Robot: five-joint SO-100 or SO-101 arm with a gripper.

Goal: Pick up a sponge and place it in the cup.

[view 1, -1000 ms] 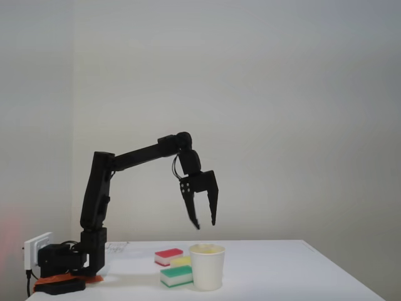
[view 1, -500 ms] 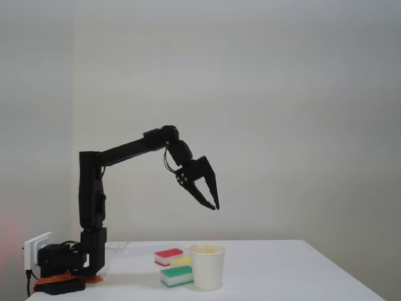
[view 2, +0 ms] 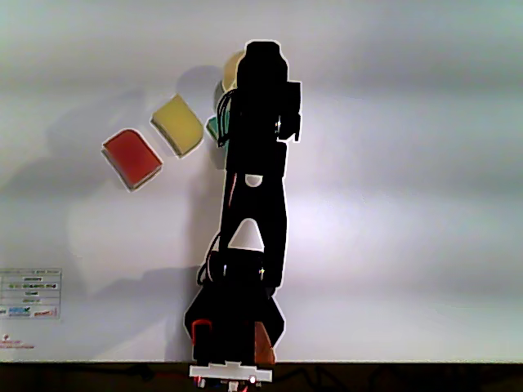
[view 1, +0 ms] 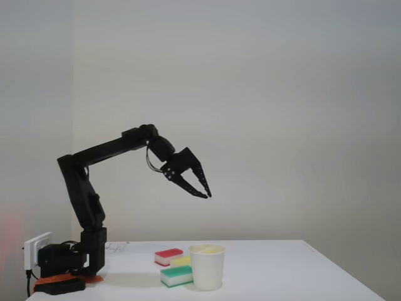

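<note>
A white paper cup (view 1: 207,271) stands on the table near the front. A pale yellow sponge (view 1: 207,249) shows at its rim, sitting inside it. My gripper (view 1: 205,195) hangs in the air well above the cup and slightly left of it. Its fingers point down and to the right, a little apart, with nothing between them. In the other view the black arm (view 2: 255,196) covers most of the cup (view 2: 232,69), and a yellowish edge shows beside it.
Left of the cup lie a red-topped sponge (view 1: 168,255), a yellow-topped one (view 1: 182,260) and a teal-topped one (view 1: 176,274). From above, the red sponge (view 2: 131,158) and yellow sponge (view 2: 178,124) lie left of the arm. A power strip (view 1: 37,248) sits by the base.
The arm has folded back to the left, lifting the gripper up and away from just above the cup. The fingers have tilted outward and narrowed.
</note>
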